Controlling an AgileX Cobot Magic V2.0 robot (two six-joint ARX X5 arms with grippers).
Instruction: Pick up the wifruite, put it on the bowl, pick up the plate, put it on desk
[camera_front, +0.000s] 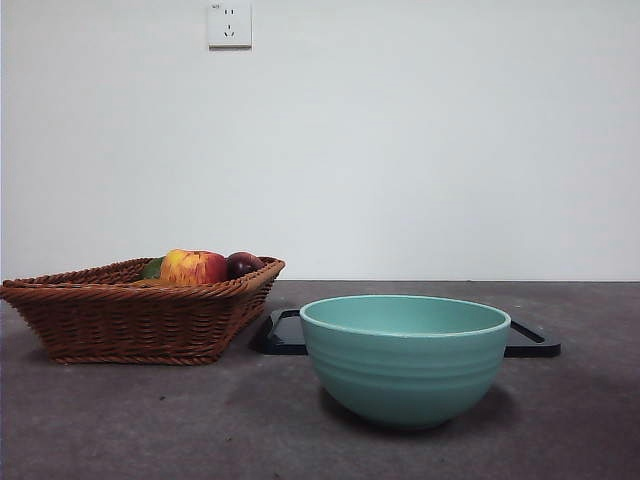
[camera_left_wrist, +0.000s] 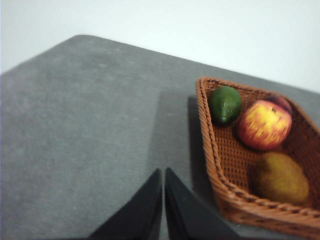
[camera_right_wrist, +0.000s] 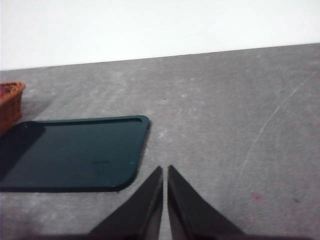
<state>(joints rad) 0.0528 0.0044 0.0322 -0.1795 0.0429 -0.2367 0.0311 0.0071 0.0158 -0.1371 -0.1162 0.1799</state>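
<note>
The wifruite (camera_left_wrist: 280, 177), a dull-brown fuzzy fruit, lies in the brown wicker basket (camera_left_wrist: 210, 135). It shows clearly in the left wrist view; in the front view the basket's rim hides all but its top. The teal-green bowl (camera_front: 405, 365) stands upright and empty on the desk (camera_front: 150, 420). The dark rectangular plate (camera_front: 285, 335) lies flat behind it, and also shows in the right wrist view (camera_right_wrist: 75, 152). My left gripper (camera_left_wrist: 163, 172) is shut and empty above the desk beside the basket. My right gripper (camera_right_wrist: 165, 170) is shut and empty near the plate's corner. Neither arm shows in the front view.
The basket (camera_front: 130, 320) stands at the left and also holds a red-yellow apple (camera_left_wrist: 264, 125), a green fruit (camera_left_wrist: 225, 104) and a dark plum (camera_front: 243, 264). A white wall with a socket (camera_front: 229, 24) rises behind the desk's far edge.
</note>
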